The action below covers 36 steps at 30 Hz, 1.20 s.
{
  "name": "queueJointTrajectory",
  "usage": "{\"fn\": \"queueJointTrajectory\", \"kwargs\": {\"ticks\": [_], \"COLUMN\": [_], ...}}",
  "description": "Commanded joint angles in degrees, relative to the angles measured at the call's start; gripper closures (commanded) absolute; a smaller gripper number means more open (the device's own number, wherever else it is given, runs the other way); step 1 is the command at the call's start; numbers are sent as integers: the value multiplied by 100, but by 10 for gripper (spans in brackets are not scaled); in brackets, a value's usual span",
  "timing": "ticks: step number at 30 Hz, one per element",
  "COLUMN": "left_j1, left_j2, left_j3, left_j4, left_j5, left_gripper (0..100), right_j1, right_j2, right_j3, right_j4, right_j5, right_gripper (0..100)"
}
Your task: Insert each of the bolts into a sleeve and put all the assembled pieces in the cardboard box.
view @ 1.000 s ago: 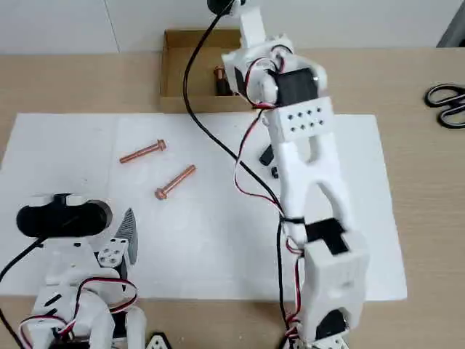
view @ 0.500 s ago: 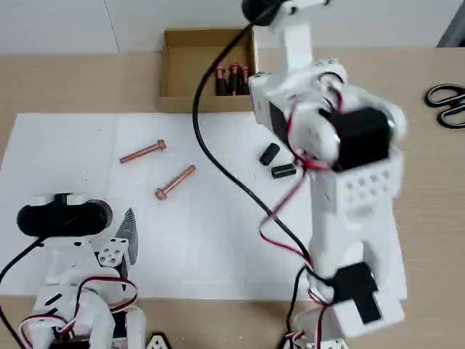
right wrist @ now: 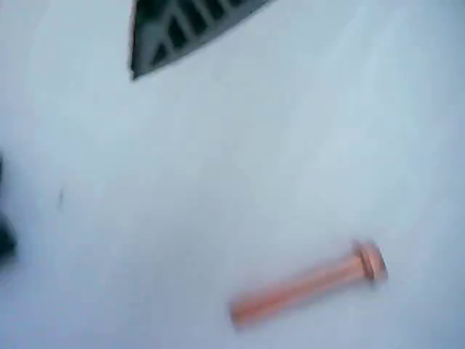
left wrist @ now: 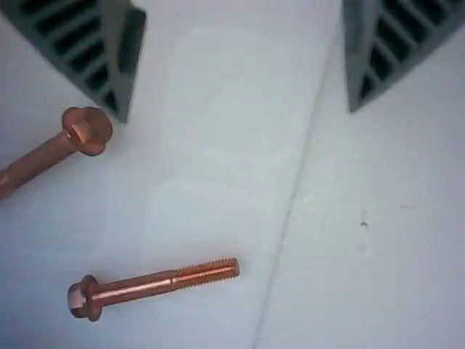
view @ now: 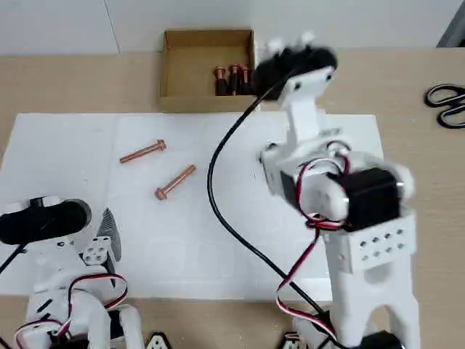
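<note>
As I read the feeds, I log the wooden table first. The cardboard box stands on it at the far edge and serves as my reference for every position below.

1. A white sheet covers the table on the near side of the box, its far edge almost touching the box wall.
2. The right arm rises from the near edge and extends toward the box, its wrist close to the box's right corner.
3. The left arm sits well apart from the box, at the near left corner of the sheet.
4. The scissors lie on bare table far to the right of the box.
5. The first bolt lies loose on the sheet, near the box's front left corner. The second bolt lies just beyond it, farther from the box.
6. Three assembled pieces stand together inside the box, against its right wall.

Gripper status: the left gripper is released, jaws spread wide above the sheet and holding nothing. For the right gripper, I cannot tell the state.
</note>
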Motion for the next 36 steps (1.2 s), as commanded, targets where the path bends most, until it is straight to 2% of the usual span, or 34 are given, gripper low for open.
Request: {"fn": "queueJointTrajectory", "kwargs": {"ticks": [1, 6, 10, 16, 19, 25, 33, 36], "left_j1": [299, 1187, 1248, 897, 782, 809, 809, 818], "left_j2": [-18, -9, 18, 18, 18, 0, 0, 0], "left_j3": [4, -13, 4, 154, 154, 154, 154, 163], "left_j4": [-62, -79, -79, -132, -132, -132, -132, -132], "left_j5": [-44, -44, -35, -26, -26, -26, -35, -35], "left_gripper": [816, 816, 816, 816, 816, 816, 816, 816], "right_j1": [22, 31, 295, 1077, 1077, 1095, 1059, 1051], "right_j2": [-365, -321, -84, 1051, 1903, 3433, 3767, 3811], "right_j3": [712, 1380, 1767, 1732, 1389, 466, -158, -290], "right_j4": [-92, -180, -760, -1684, -1684, -1675, -1736, -1736], "right_j5": [-26, -35, -158, -1178, -1591, -2998, -4721, -5134], "right_gripper": [801, 801, 801, 801, 801, 798, 800, 801]}}
